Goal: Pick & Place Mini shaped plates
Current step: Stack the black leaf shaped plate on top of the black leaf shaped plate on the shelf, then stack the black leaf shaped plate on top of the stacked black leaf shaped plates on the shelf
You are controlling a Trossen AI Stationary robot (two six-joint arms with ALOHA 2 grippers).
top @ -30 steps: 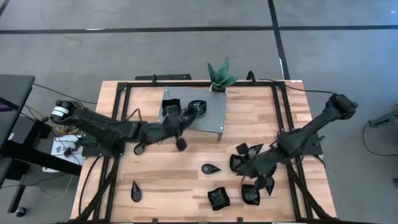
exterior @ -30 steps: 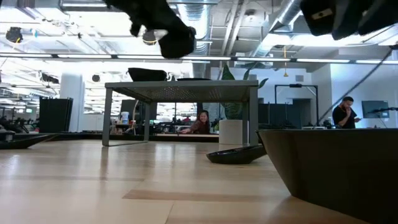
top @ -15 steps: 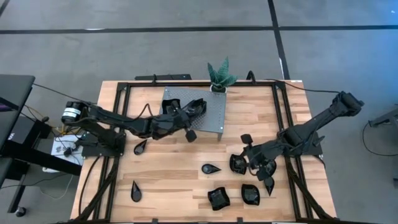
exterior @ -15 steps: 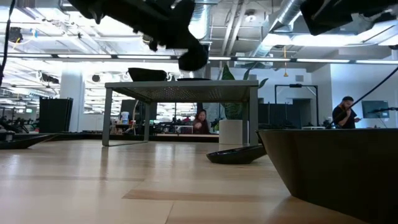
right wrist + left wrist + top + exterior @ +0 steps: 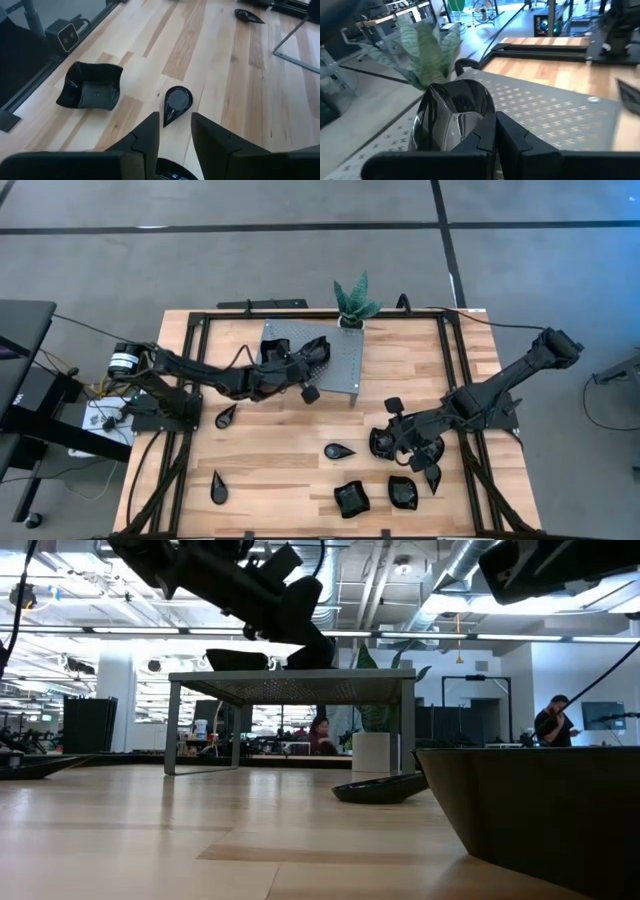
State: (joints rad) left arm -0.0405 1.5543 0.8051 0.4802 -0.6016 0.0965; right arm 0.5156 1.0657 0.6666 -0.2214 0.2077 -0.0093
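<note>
Left wrist view: plate (image 5: 452,117) partly behind pincer (image 5: 492,135).

occluded: plate (image 5: 170,176) beneath right jaws | cropped: near dish (image 5: 540,810), frame edge

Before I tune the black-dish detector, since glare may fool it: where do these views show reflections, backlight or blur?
Left wrist view: the held dish mirrors bright room light. Low view: ceiling lights backlight the arms into silhouettes, and the near dish looms blurred. Right wrist view: the teardrop dish shows glossy reflections.
</note>
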